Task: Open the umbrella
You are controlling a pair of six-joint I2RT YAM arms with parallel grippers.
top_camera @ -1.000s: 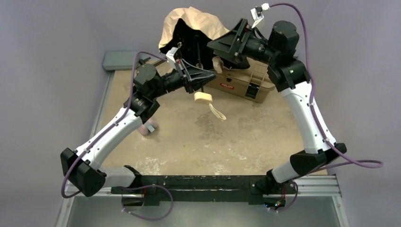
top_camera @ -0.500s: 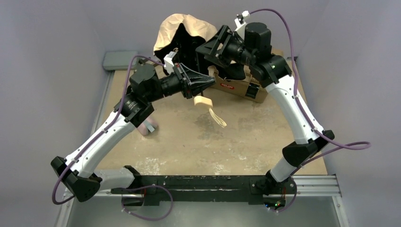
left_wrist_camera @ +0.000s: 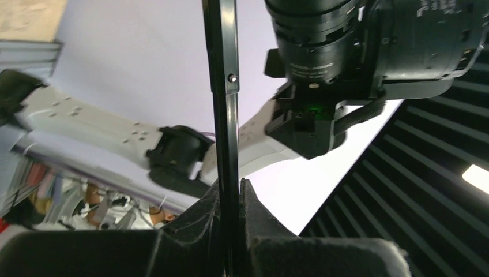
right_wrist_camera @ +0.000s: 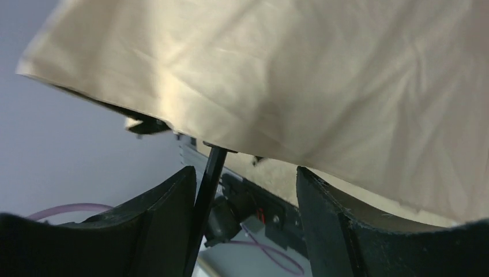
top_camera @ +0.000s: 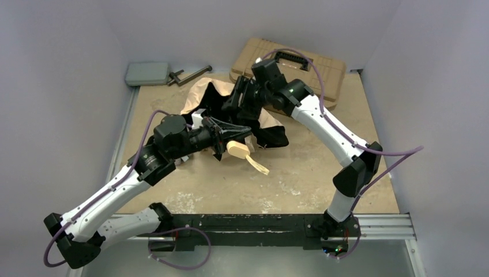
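Observation:
The umbrella (top_camera: pixel 203 94) is held in the air over the table, partly spread, with beige fabric on top and a black underside (top_camera: pixel 271 136). Its cream knob handle (top_camera: pixel 235 149) and strap (top_camera: pixel 257 167) point toward the arms. My left gripper (top_camera: pixel 226 136) is shut on the thin black shaft (left_wrist_camera: pixel 225 86) just above the handle, both fingers (left_wrist_camera: pixel 254 202) pressed to it. My right gripper (top_camera: pixel 241 101) sits at the canopy's middle. Its jaws (right_wrist_camera: pixel 245 196) stand open under the beige fabric (right_wrist_camera: pixel 300 75), and the black shaft (right_wrist_camera: pixel 206 173) passes beside one finger (right_wrist_camera: pixel 167 202).
A tan toolbox (top_camera: pixel 291 60) lies flat at the back of the table. A grey block (top_camera: pixel 147 73) and a dark metal tool (top_camera: pixel 187 75) sit at the back left. Grey walls close in on both sides.
Both arms have swung down and toward the left, bringing the umbrella lower in the air above the table. The toolbox is now uncovered. The right jaws have narrowed somewhat.

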